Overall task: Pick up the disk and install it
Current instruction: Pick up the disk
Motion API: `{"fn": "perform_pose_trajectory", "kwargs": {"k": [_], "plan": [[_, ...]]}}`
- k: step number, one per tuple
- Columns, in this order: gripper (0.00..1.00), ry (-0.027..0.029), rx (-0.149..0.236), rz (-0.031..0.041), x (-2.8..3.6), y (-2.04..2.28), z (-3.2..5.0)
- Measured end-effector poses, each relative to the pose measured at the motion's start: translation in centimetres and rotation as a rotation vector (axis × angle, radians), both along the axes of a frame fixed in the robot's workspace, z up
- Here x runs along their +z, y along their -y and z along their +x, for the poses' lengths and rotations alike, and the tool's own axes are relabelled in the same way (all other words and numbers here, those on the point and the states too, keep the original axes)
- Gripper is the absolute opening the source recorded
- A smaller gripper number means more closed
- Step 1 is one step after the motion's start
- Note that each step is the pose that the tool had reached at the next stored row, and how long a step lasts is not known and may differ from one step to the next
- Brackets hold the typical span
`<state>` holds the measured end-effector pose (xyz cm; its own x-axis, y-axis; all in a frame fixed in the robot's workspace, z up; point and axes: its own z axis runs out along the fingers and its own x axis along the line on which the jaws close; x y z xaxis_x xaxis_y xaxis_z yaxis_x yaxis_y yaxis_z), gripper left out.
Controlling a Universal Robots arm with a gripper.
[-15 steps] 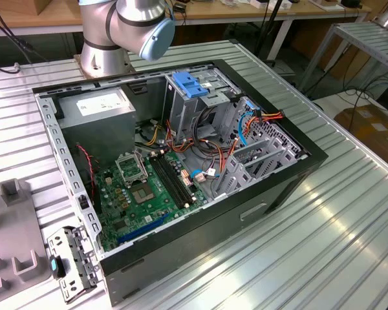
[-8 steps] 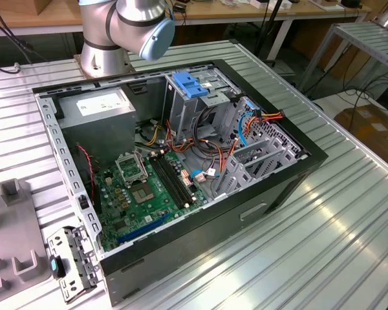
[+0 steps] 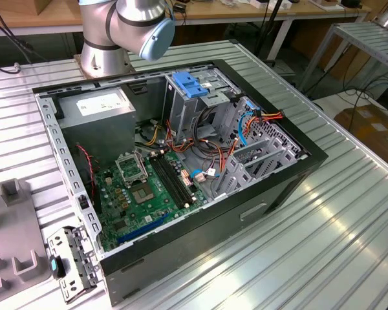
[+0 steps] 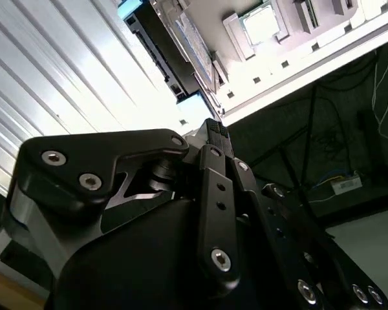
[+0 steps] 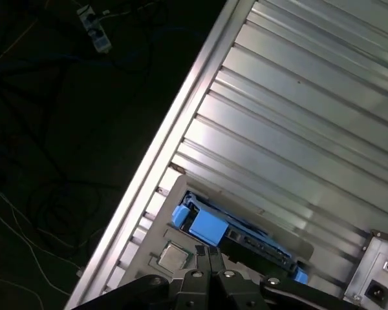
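Gripper (image 5: pixel 207 253), tips pressed together and empty, poised just short of the disk (image 5: pixel 249 240) — a flat dark slab in smooth blue plastic rails, seated in a grey holder (image 5: pixel 156 236) at the edge of the ribbed metal table (image 5: pixel 297 116) — and, by my judgement, must spread and square to the rails before descending.

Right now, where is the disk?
In the first wrist view the disk lies on a grey holder plate near the edge of the ridged metal table, just ahead of the gripper, beside a square chip.
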<state>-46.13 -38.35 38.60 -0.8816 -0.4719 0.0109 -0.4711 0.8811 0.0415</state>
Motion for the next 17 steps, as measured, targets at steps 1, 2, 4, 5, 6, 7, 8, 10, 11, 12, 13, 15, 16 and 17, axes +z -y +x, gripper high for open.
{"fn": "perform_pose_trajectory", "kwargs": {"k": [1, 2, 4, 5, 6, 7, 8, 10, 11, 12, 13, 15, 16, 17], "plan": [[0.11, 0.0, 0.013, -0.0001, 0.0, 0.0, 0.0], [0.11, 0.0, 0.028, -0.0002, 0.0, 0.0, 0.0], [0.11, 0.0001, 0.058, -0.0004, 0.0, 0.0, 0.0], [0.11, 0.0, 0.068, -0.0004, 0.0, 0.0, 0.0], [0.11, 0.0, 0.079, -0.0004, 0.0, 0.0, 0.0], [0.11, 0.0, 0.086, -0.0005, 0.0, 0.0, 0.0], [0.11, 0.0001, 0.104, -0.0006, -0.01, 0.0, 0.0], [0.11, 0.0001, 0.145, -0.0007, -0.01, 0.0, 0.0], [0.11, 0.0, 0.157, -0.0006, -0.01, 0.0, 0.0], [0.11, 0.0001, 0.179, -0.0008, -0.01, 0.0, 0.0], [0.11, 0.0001, 0.207, -0.0011, -0.01, 0.0, 0.0], [0.11, 0.0, 0.233, -0.0028, -0.03, 0.0, 0.0], [0.11, -0.0005, 0.246, -0.0056, -0.03, 0.0, 0.0], [0.11, -0.0005, 0.257, -0.006, -0.04, 0.0, 0.01]]}}
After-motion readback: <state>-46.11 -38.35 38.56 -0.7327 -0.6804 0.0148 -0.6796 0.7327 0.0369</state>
